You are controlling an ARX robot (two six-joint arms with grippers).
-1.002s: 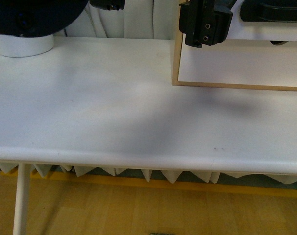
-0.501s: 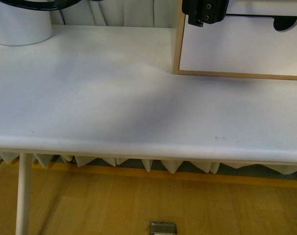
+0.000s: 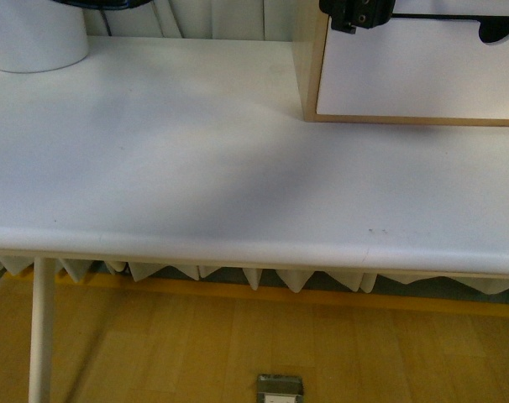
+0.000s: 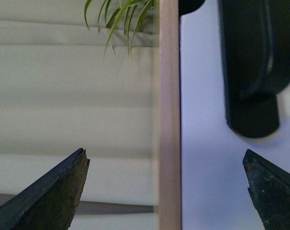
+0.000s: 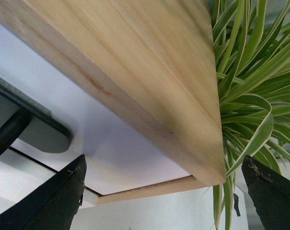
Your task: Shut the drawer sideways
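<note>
Though my left hand and right hand both gape empty, the white-fronted drawer with its long black bar handle sits close before them in the light-wood cabinet at the white desk's far right. Green striped plant leaves hang beside the cabinet; a white round pot stands far left.

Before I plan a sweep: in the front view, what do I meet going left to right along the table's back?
Pot → cabinet side → left arm → drawer notch.
</note>
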